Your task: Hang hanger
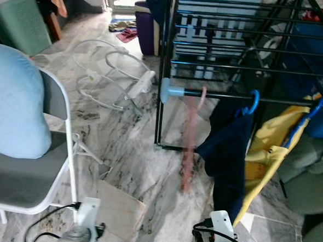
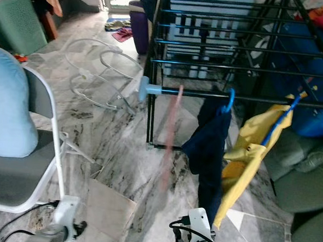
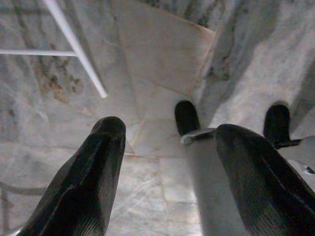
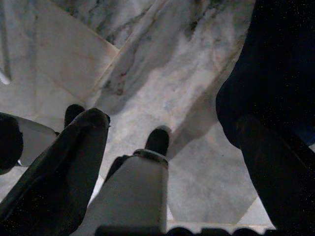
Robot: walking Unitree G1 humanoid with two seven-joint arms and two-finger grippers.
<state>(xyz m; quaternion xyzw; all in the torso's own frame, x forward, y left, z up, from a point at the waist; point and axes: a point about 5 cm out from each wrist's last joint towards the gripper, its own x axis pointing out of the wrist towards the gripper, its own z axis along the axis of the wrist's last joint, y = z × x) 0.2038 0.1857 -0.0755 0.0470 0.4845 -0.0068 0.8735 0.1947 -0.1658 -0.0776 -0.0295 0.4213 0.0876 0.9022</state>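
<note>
I'm looking down on a grey-veined marble floor (image 1: 132, 146) in a cluttered room. A black metal drying rack (image 1: 231, 59) stands ahead; on its front rail hang a blurred pink hanger (image 1: 190, 139), a blue plastic hanger (image 1: 252, 103) carrying a dark navy garment (image 1: 228, 152), and a yellow cloth (image 1: 269, 160). A white folding chair (image 1: 49, 163) with a light blue cushion (image 1: 11, 106) sits to my left. Both arms hang low: the left gripper (image 3: 167, 162) and the right gripper (image 4: 167, 162) each have fingers spread wide over bare floor, holding nothing.
</note>
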